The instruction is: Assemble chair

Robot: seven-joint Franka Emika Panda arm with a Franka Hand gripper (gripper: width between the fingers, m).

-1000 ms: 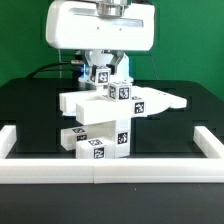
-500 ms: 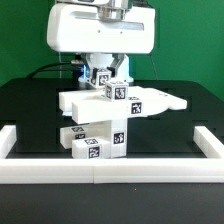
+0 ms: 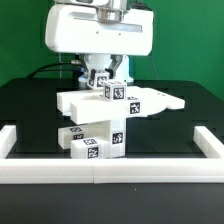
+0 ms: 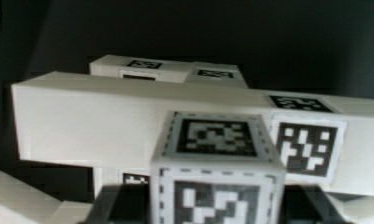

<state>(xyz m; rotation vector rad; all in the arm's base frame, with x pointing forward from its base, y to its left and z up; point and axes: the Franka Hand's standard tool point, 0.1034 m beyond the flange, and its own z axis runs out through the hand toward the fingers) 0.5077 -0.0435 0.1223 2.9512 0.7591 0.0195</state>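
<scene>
The matte white, blocky, tagged chair (image 3: pixel 108 122) stands at the table's middle, just behind the near long low white border rail (image 3: pixel 110 167). The two-finger gripper (image 3: pixel 106 80) is set over a small white tagged cube (image 3: pixel 117 93) on top; the fingers are clamped on it. Pressure should be kept straight and vertical.
</scene>
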